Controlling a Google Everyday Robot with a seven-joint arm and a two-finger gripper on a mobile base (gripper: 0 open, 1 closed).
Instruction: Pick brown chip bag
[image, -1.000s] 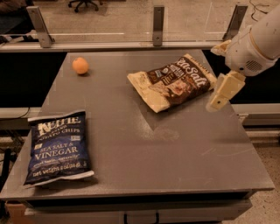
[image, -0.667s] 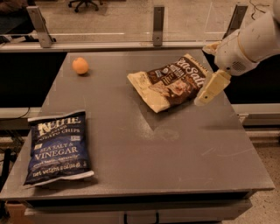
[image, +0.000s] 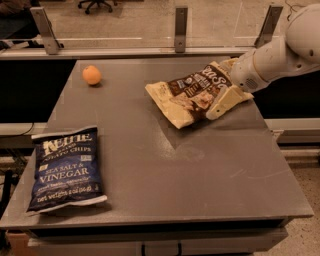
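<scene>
The brown chip bag (image: 192, 95) lies on the grey table (image: 200, 170) at the back right. It is cream-tan with a dark brown panel and white lettering. My gripper (image: 226, 83) reaches in from the right on a white arm (image: 280, 55). It is open and sits at the bag's right end. One finger (image: 223, 102) lies by the bag's near edge and the other (image: 228, 64) by its far edge. The bag rests flat on the table.
A dark blue "Sea Salt & Vinegar" bag (image: 67, 169) lies at the front left. An orange (image: 91, 75) sits at the back left. A rail with metal posts (image: 181, 27) runs behind the table.
My gripper has moved left and down from beside the table's right edge onto the right end of the brown chip bag. The bag, blue bag and orange have not moved.
</scene>
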